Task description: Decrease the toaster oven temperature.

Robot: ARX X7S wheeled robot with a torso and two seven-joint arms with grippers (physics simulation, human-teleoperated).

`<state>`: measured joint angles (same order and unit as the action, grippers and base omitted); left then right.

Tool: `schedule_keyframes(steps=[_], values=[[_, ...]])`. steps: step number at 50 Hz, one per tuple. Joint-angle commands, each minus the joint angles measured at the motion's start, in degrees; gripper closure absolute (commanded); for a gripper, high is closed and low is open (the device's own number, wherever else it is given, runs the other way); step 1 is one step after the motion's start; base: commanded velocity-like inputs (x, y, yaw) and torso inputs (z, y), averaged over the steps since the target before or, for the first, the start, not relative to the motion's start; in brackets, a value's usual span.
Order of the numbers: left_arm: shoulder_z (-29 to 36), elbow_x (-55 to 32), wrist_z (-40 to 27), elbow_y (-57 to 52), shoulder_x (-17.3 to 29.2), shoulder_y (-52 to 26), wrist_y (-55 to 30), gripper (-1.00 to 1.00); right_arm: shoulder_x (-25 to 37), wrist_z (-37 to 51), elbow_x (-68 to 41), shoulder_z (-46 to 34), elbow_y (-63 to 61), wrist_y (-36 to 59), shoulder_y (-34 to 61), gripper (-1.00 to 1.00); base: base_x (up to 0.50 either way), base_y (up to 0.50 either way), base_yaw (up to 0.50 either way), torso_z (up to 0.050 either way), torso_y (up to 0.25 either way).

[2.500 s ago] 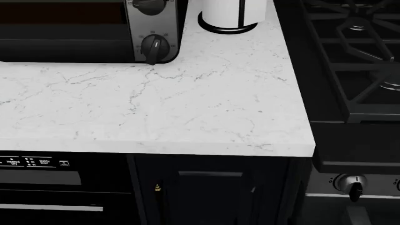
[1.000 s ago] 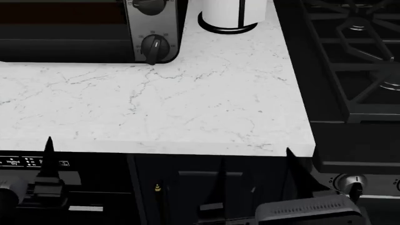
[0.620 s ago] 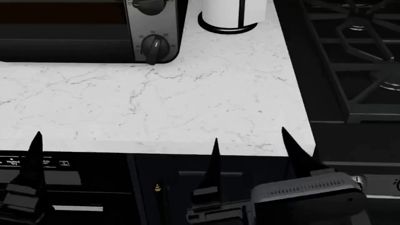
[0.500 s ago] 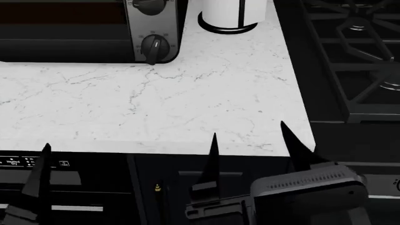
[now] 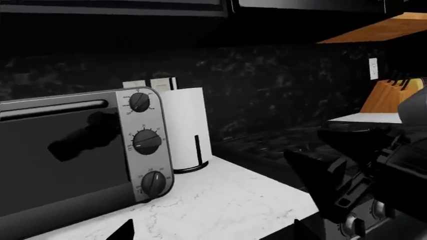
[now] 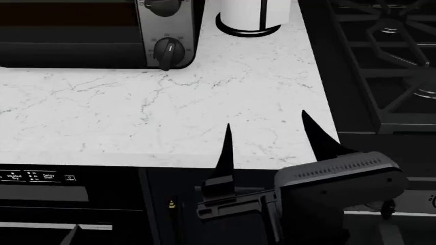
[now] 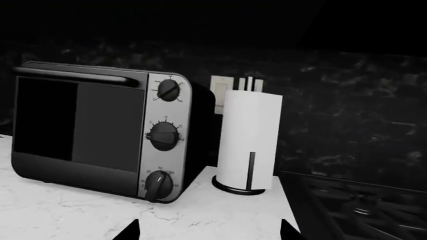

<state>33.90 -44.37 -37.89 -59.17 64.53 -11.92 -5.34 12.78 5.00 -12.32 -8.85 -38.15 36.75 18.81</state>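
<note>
**Risk: turning the wrong knob**

Our right gripper [image 6: 266, 135] hovers spread wide and empty over the counter [image 6: 204, 112] edge. The toaster oven [image 7: 100, 130] stands well ahead and left of it. Its 3 knobs stack closely; we judge the temperature knob [image 7: 167, 90] easily mistaken. Our left gripper is barely visible; we cannot tell its state.

Legible txt: dishwasher panel [image 6: 38, 177] labels "Heated Dry", "Delay Start"
</note>
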Motion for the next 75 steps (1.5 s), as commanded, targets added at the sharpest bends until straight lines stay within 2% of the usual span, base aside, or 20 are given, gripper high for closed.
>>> schedule_keyframes(steps=[1, 20, 31, 58, 75], values=[[5.0, -1.35, -2.5, -0.29, 4.01, -2.07, 3.91, -1.0, -0.28, 0.36, -1.38, 0.17, -0.51, 1.89, 1.44, -1.0, 0.0, 0.0, 0.0, 0.0, 0.0], [7.45, -1.69, -3.04, -0.47, 4.58, -4.45, 4.33, -1.0, -0.53, 0.72, -2.82, 0.63, -0.51, 0.78, 1.19, -1.0, 0.02, 0.49, 0.0, 0.0, 0.0], [12.15, -1.43, -4.06, -0.66, 5.4, -8.57, 5.15, -1.0, -0.54, 0.88, -4.05, 1.42, -0.72, 0.34, 0.92, -1.0, 0.04, 0.43, 0.0, 0.0, 0.0], [20.35, -0.93, -6.19, -0.61, 6.87, -15.33, 7.22, -1.0, -0.54, 1.69, -6.24, 1.77, -1.16, 0.21, 0.84, -1.0, 0.03, 0.01, 0.0, 0.0, 0.0], [23.33, -0.85, -6.87, -0.5, 7.04, -17.84, 7.8, -1.0, -0.33, 1.72, -7.15, 1.78, -0.81, -1.3, 0.01, -1.0, 0.09, 0.0, 0.0, 0.0, 0.0]])
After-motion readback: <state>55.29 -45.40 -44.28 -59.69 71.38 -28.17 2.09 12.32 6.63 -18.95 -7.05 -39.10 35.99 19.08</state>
